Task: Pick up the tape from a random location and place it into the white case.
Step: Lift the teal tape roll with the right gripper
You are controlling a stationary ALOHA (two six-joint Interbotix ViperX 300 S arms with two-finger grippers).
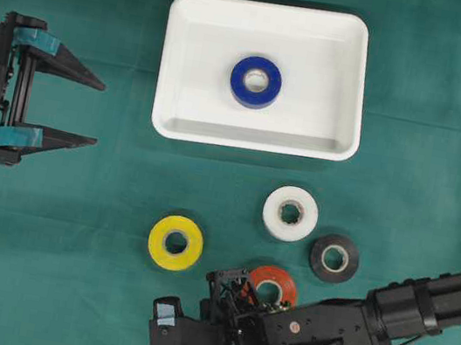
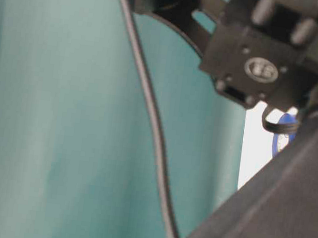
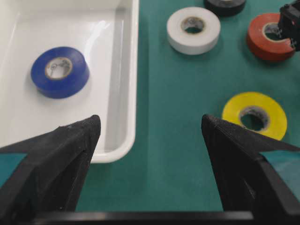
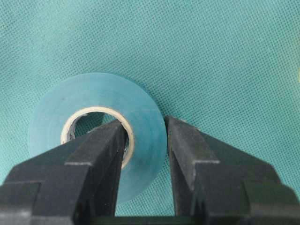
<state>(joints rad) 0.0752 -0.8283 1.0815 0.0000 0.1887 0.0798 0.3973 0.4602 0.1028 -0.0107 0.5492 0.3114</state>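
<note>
Overhead view showed the left gripper [image 1: 90,111] at the left edge of the green cloth [image 1: 61,286], its two fingers spread wide and holding nothing. To its right, at the top centre, the white case [image 1: 177,119] lay flat with a blue tape roll [image 1: 256,82] resting inside it near the middle. Below the case, four more rolls lay on the cloth: a yellow tape roll [image 1: 175,242] furthest left, a red tape roll [image 1: 283,281] partly covered by the right arm, a white tape roll [image 1: 290,213] above it, and a black tape roll [image 1: 334,258] furthest right. The right arm reached in from the lower right, and its gripper sat at the bottom edge, left of the red roll.

From the right wrist camera, the right gripper [image 4: 144,140] was closed on the wall of a teal tape roll [image 4: 93,101], one finger inside the core and the other against the outer side, with the roll lying flat on the cloth. This roll was not visible overhead, hidden under the arm. It lay well apart from the case.
</note>
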